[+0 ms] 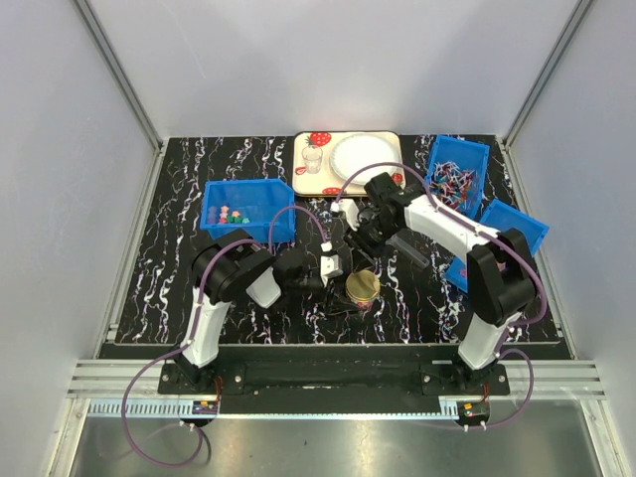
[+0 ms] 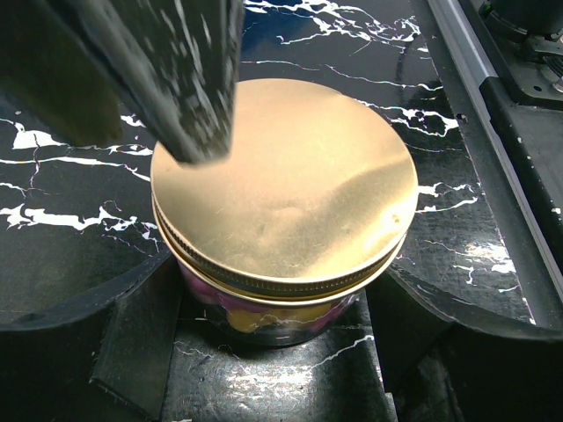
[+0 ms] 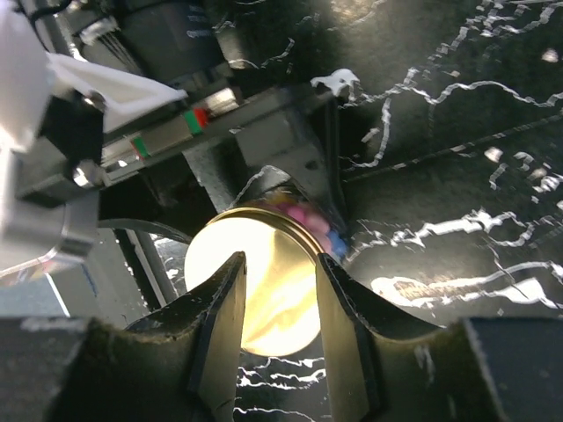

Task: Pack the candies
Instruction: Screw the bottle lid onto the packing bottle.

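Observation:
A glass jar with a gold lid stands on the black marbled table between the arms. Pink, yellow and blue candies show through its glass under the lid. My left gripper is shut on the jar's glass body, one jaw on each side. My right gripper is open and hangs just above the lid, its two fingers apart; one finger shows over the lid's far edge. More candies lie in a blue bin at the left.
A strawberry-print tray with a white plate and a cup stands at the back. A blue bin of stick-like sweets and another blue bin are at the right, close to the right arm.

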You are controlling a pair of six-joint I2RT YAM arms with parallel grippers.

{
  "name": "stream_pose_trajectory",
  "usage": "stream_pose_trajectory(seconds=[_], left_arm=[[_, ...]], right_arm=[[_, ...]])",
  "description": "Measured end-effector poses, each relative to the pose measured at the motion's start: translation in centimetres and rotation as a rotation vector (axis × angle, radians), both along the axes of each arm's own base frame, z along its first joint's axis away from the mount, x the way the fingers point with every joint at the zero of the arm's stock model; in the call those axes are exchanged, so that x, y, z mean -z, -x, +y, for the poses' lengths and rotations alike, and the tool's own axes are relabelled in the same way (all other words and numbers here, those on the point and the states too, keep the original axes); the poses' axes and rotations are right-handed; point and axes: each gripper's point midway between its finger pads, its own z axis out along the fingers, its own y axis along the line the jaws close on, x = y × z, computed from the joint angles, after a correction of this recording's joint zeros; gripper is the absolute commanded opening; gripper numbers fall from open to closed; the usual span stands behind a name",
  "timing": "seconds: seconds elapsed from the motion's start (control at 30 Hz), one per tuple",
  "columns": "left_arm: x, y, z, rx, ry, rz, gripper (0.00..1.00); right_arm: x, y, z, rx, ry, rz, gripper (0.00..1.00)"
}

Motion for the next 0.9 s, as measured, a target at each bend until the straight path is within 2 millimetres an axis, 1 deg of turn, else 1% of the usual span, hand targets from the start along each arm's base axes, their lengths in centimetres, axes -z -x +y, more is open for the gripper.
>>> stream_pose_trajectory(seconds=[0.2, 0.33, 0.5, 0.63, 0.73, 0.9], left_arm=[[0.0, 0.0, 0.0, 0.0, 0.0, 0.0, 0.69], [0.0, 0.0, 0.0, 0.0, 0.0, 0.0, 0.69], [0.0, 0.0, 0.0, 0.0, 0.0, 0.0, 0.69], [0.0, 0.0, 0.0, 0.0, 0.0, 0.0, 0.69], [0.0, 0.0, 0.0, 0.001, 0.0, -0.001, 0.69], [0.0, 0.1, -0.1, 0.006, 0.0, -0.001, 0.69]], right_arm=[[0.3, 0.6, 1.0, -0.03, -0.012, 0.01, 0.44], [0.8, 0.6, 1.1, -0.032, -0.008, 0.02, 0.44], [1.6, 0.6, 1.1, -0.031, 0.004, 0.04, 0.42], [1.7, 0.6, 1.0, -0.032, 0.008, 0.04, 0.37], [2.2, 0.5, 0.8, -0.032, 0.016, 0.029, 0.34], [2.0, 0.8, 0.2, -0.038, 0.013, -0.024, 0.33]])
